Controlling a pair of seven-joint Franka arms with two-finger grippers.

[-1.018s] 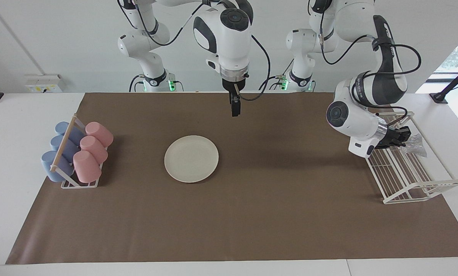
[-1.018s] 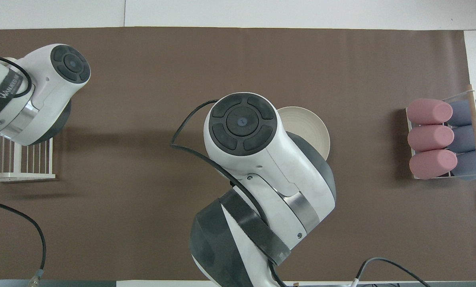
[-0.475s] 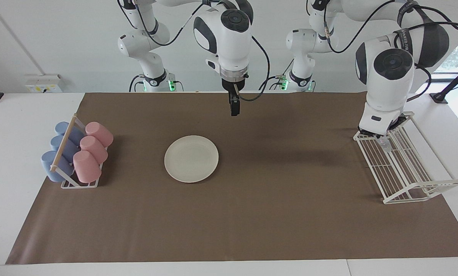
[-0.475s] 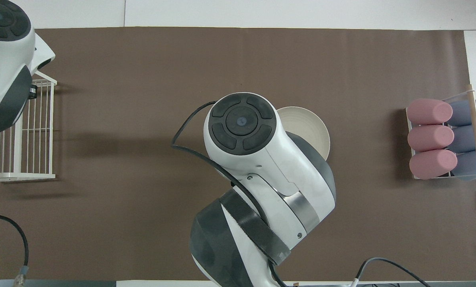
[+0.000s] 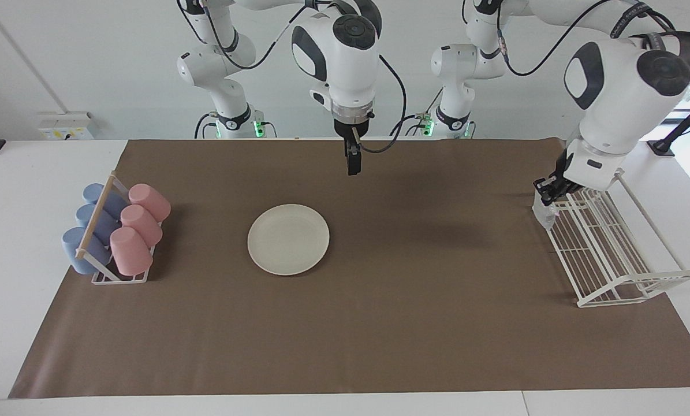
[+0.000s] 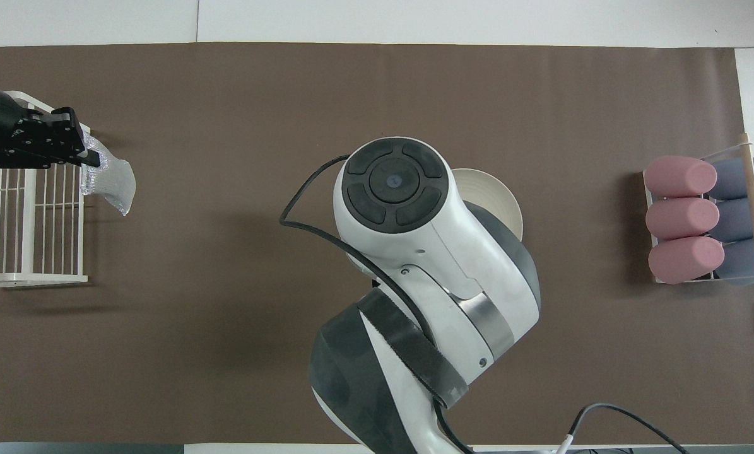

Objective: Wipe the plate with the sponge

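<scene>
Brown mat (image 5: 379, 323) over white table | plate (image 5: 288, 238) left of frame centre in the facing view, bare | left gripper (image 5: 547, 193) at right edge, by white wire rack (image 5: 610, 254), fingers clamped on sponge (image 6: 108, 180), hanging | right gripper (image 5: 353, 163) waits upper centre, fingers look together | cup rack (image 5: 116, 231) far left.

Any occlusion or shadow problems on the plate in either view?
Facing view: the round cream-white plate is fully visible, evenly lit, no glare. Overhead view: the right arm's white body covers most of the plate; only an edge shows.
</scene>
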